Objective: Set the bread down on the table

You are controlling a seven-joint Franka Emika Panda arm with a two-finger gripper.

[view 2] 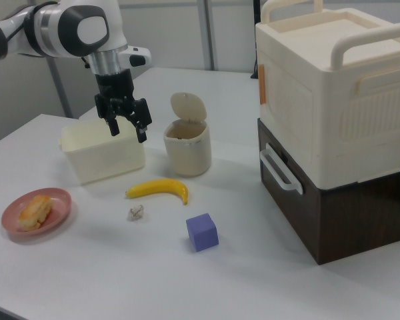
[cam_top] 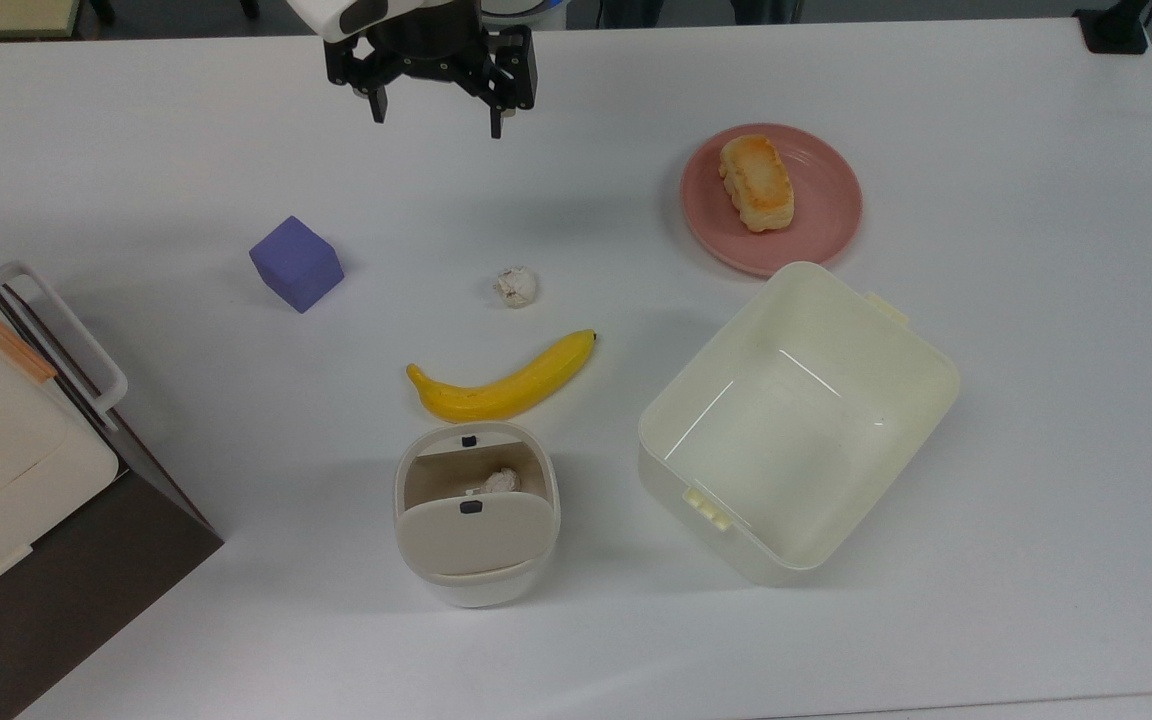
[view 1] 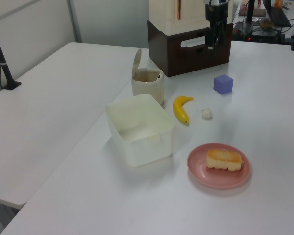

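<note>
Gripper [cam_top: 436, 118] spread, empty; bread [cam_top: 756, 183] on pink plate [cam_top: 826, 215]; cream bin [cam_top: 801, 420] empty.

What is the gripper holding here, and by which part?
Nothing. The gripper is open and empty above the table; the bread lies on the pink plate.
</note>
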